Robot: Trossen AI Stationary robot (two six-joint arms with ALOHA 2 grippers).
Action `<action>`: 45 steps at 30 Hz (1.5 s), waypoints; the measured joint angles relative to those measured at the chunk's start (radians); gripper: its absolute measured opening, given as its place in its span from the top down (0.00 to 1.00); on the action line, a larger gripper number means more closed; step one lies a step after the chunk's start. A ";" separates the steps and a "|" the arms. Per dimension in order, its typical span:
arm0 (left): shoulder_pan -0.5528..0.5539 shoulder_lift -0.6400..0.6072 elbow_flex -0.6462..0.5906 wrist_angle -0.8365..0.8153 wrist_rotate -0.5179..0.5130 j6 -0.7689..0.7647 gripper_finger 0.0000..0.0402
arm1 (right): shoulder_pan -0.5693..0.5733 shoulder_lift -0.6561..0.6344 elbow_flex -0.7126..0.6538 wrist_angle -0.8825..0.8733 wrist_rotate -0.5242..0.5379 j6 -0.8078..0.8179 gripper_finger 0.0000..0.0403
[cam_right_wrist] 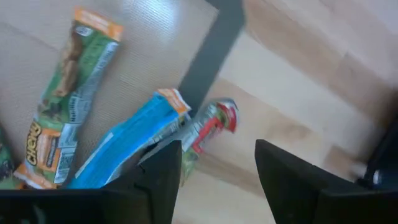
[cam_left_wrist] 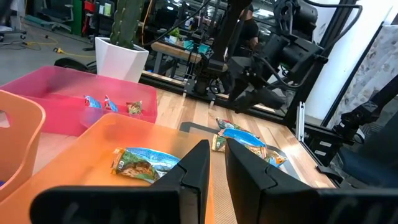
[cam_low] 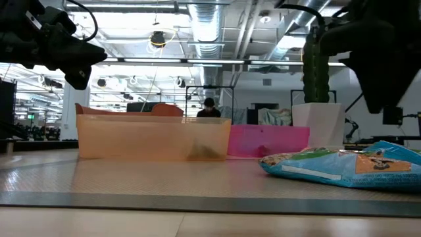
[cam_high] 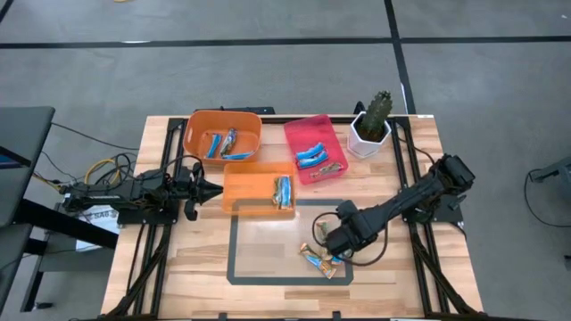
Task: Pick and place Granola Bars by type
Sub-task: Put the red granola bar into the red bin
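Right wrist view, right gripper (cam_right_wrist: pixel 214 180) parted (empty), over granola bars (cam_right_wrist: pixel 124 149)

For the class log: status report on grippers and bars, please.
Right gripper open, over loose bars. Left gripper shut, beside orange bin. Nothing in the way.

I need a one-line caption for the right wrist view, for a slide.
Right gripper, fingers open, over three bars: green, blue, red, beside the tape line.
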 joint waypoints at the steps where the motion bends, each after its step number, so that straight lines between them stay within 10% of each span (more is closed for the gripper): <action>1: 0.000 0.000 0.000 0.000 0.000 0.000 0.89 | 0.006 0.000 0.000 -0.004 -0.010 0.037 0.51; 20: 0.000 0.000 0.000 0.000 0.000 0.000 0.89 | 0.091 0.000 -0.095 0.218 -0.029 0.554 0.51; 45: 0.000 0.000 0.000 0.000 0.001 0.000 0.89 | 0.018 0.000 -0.260 0.393 -0.025 0.532 0.57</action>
